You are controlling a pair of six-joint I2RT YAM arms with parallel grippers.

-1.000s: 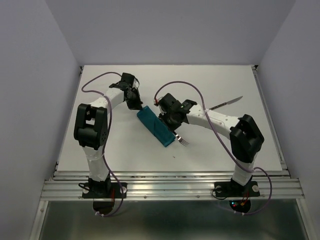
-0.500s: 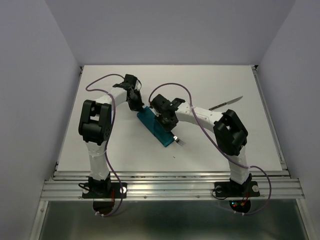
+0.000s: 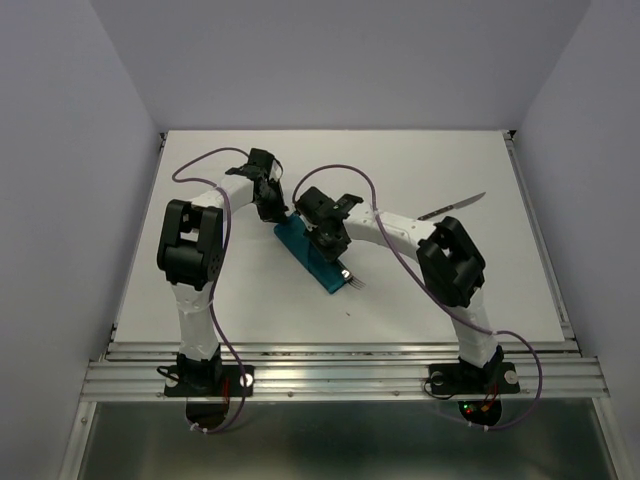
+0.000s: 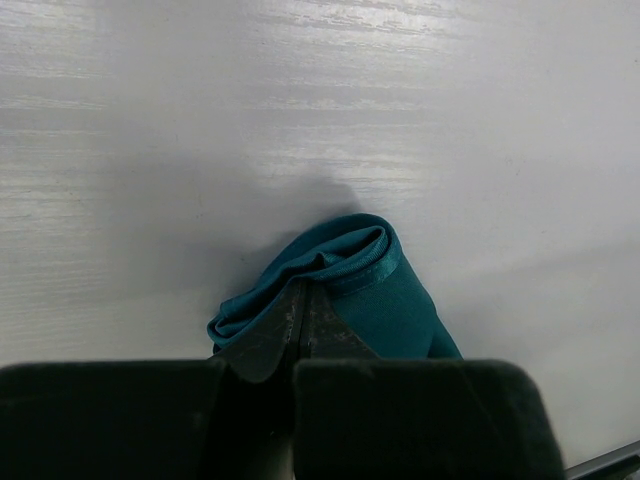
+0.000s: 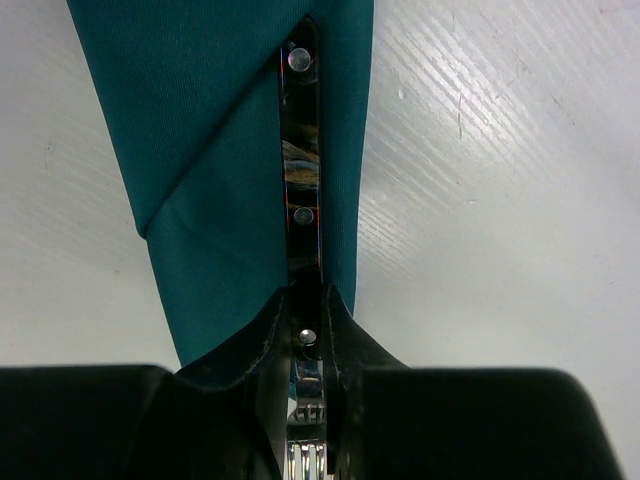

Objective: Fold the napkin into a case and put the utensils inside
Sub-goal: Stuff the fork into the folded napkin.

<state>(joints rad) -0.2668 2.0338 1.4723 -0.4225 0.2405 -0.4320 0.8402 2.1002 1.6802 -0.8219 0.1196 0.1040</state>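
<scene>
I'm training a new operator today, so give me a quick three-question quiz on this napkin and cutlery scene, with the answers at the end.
1. True or false: the knife is already inside the case.
2. What is the right hand gripping? A. the fork B. the knife C. nothing
3. Fill the gap: the ___ hand is pinching the rolled end of the teal case.

Key
1. False; the knife lies apart from the case, off to the right.
2. A
3. Left hand

case (image 3: 312, 258): teal, folded narrow, diagonal | fork (image 5: 302, 190): along its top (tines past near end) | knife (image 3: 452, 208): well apart, right
</scene>
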